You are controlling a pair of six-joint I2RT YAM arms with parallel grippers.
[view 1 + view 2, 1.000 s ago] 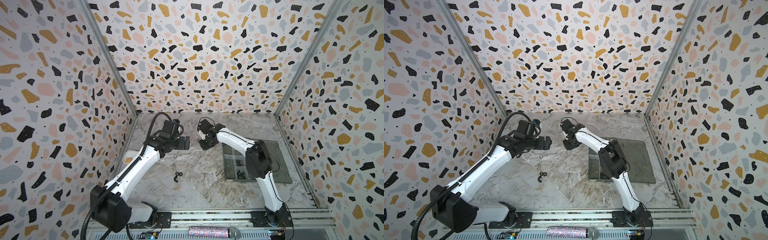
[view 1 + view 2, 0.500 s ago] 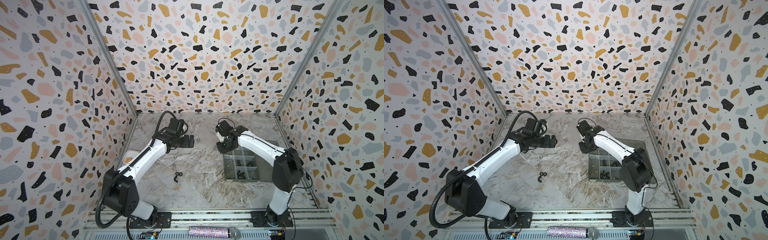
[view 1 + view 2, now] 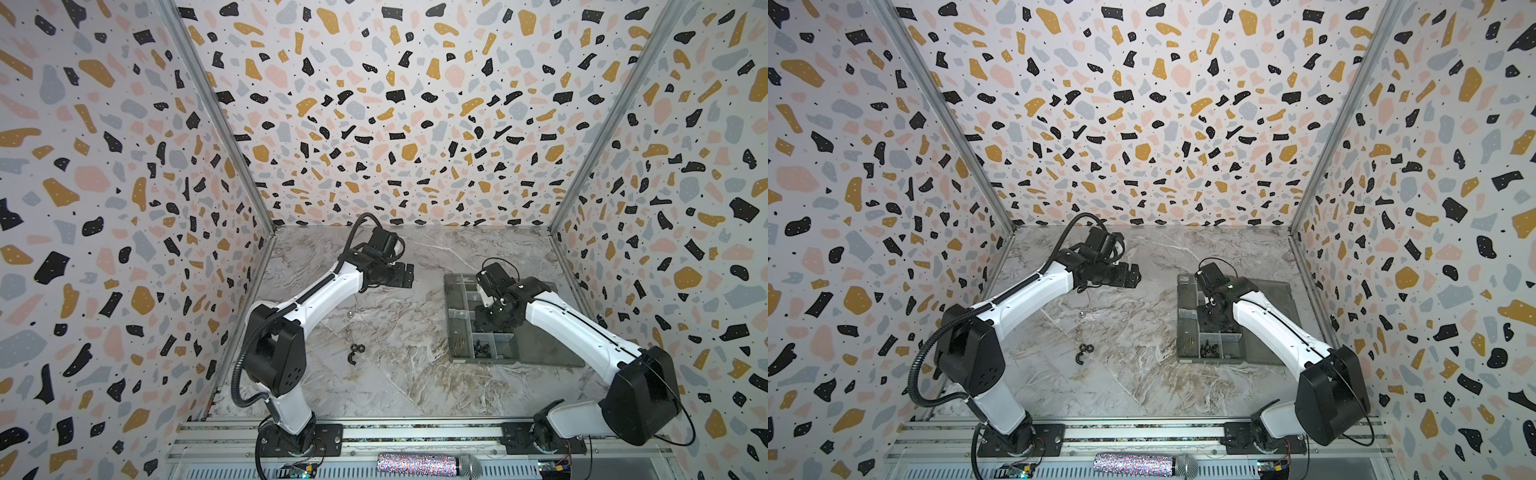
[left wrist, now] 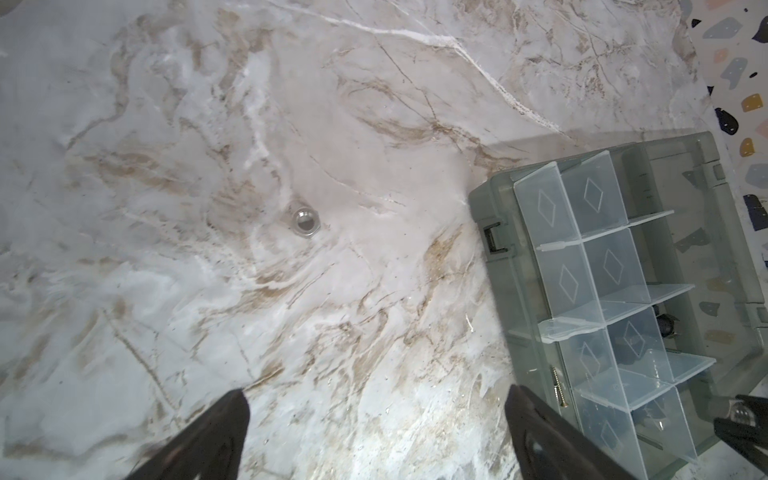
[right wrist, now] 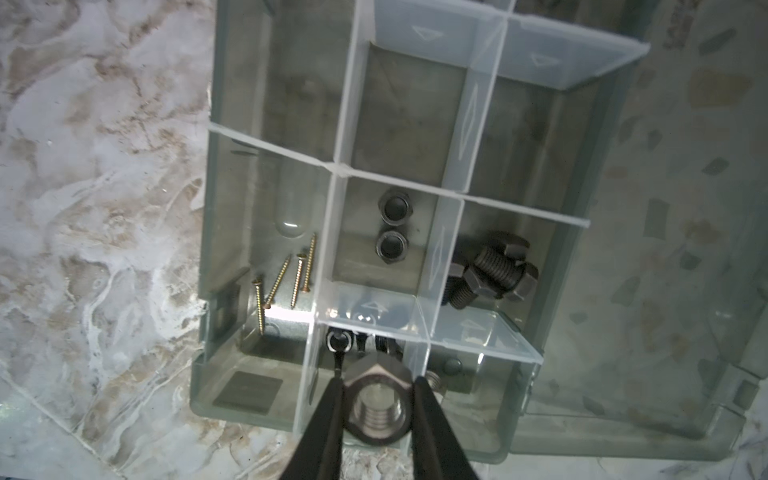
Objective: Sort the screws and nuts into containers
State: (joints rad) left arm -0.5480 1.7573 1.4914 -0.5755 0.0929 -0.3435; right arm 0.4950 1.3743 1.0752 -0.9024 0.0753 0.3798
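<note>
R claw [image 5: 378, 392] is clamping a silver hex nut [image 5: 376, 415] between its two tips, threaded hole facing the cam. It's hovering over the open grey box [image 5: 220, 124], w/ the nut hanging above the end row of compartmts. Straight ahead of the tips, one compartmt is holding two dark nuts [image 5: 392, 232], lying one behind the other. In the compartmt to one side of that, four brass screws [image 5: 286, 278] are lying loose. On the opposite side a few black bolts [image 5: 494, 270] are piling against each other. Just under the tips some small black pieces [image 5: 340, 343] are showing, too hidden to tell what. The lid [image 5: 665, 249] is lying open and flat beside the box, on the bolts' side.

In both top views R claw [image 3: 496, 322] [image 3: 1214, 320] is sitting over the box's middle.

L claw [image 4: 376, 392] is hanging above the marble table [image 3: 395, 374], well apart from the box, tips standing wide apart w/ nothing between them. A loose silver nut [image 4: 305, 223] is lying on the table ahead of those tips, not touching them. In both top views two black nuts [image 3: 356, 351] [image 3: 1086, 351] are lying together on the table, further back from L claw [image 3: 401, 275] toward its arm's base.
</note>
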